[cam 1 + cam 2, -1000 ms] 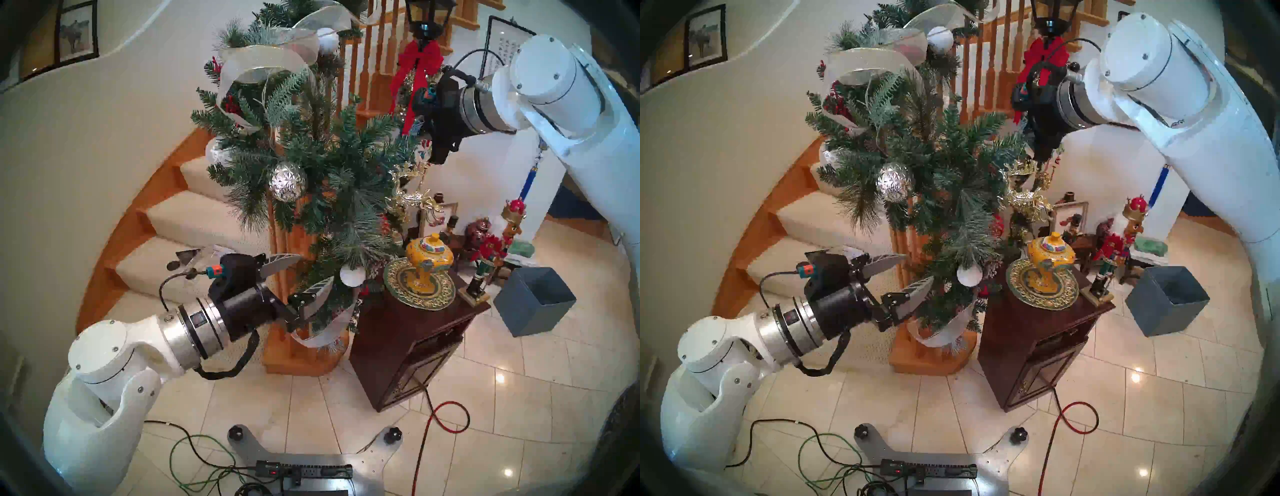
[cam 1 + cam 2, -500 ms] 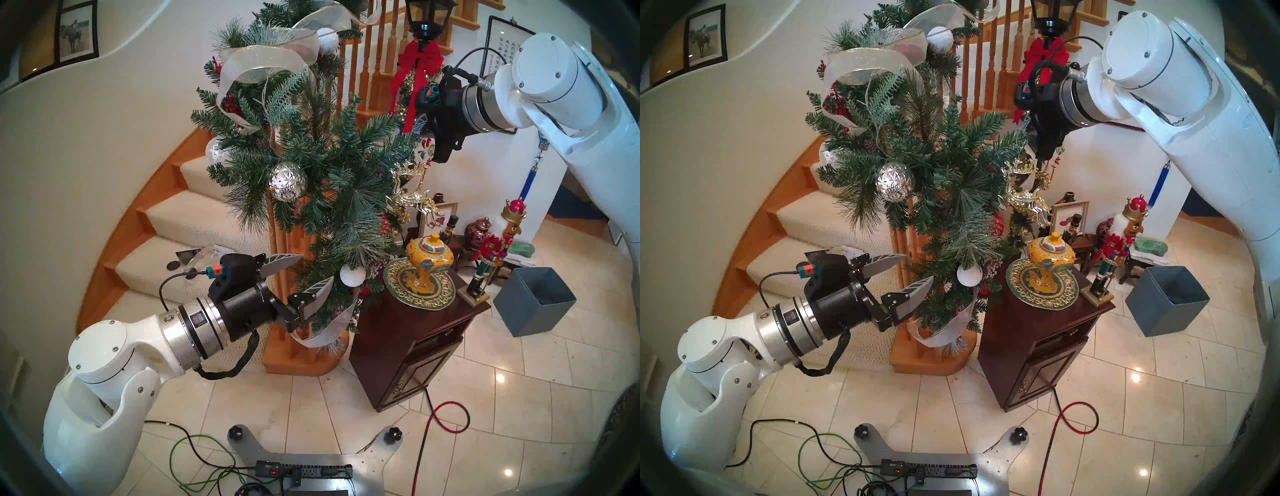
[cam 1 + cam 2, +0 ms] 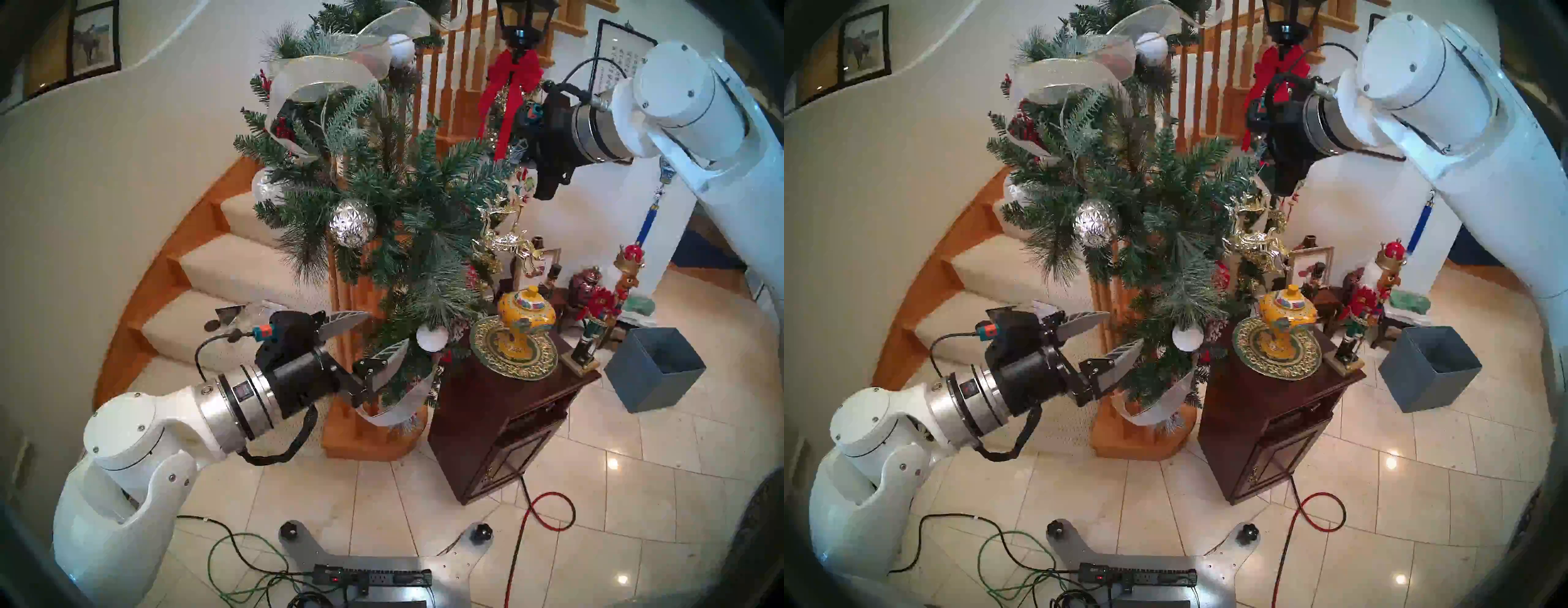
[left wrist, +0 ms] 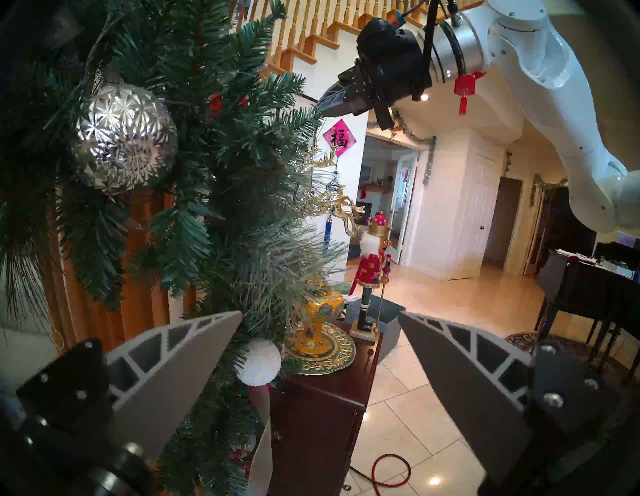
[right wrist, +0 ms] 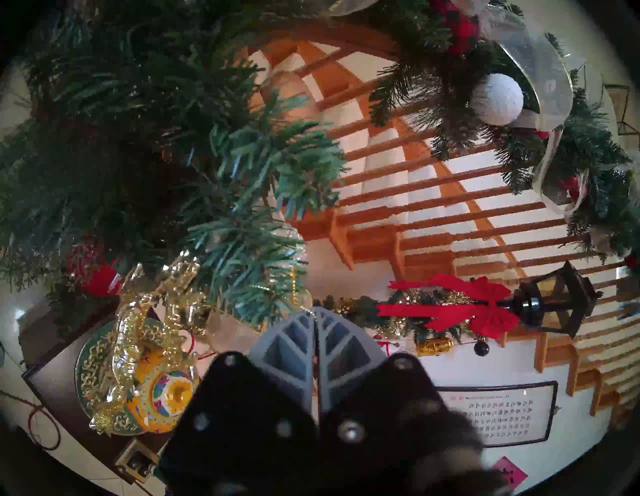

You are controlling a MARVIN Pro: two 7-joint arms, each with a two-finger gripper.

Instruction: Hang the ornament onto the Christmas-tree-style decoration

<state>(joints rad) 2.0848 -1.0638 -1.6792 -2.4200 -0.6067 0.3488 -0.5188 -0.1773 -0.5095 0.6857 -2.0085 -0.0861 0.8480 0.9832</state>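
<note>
Head stereo left: gold reindeer ornament [image 3: 505, 237] dangles at the garland's [image 3: 382, 204] three-o'clock edge, under the right gripper [image 3: 519, 155]; grey bin [image 3: 653, 373] looks empty. Left wrist: left gripper [image 4: 320, 318] gapes wide, holding nothing. Right wrist: right fingers [image 5: 294, 343] pressed together, thin thread [image 5: 310, 311] at their tips.

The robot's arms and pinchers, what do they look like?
Both arms are glossy white with round jointed shells, then a silver metal ring and a black wrist with a black cable. The left gripper and right gripper have grey pointed fingers with ribbed, leaf-like cut-outs.
</note>
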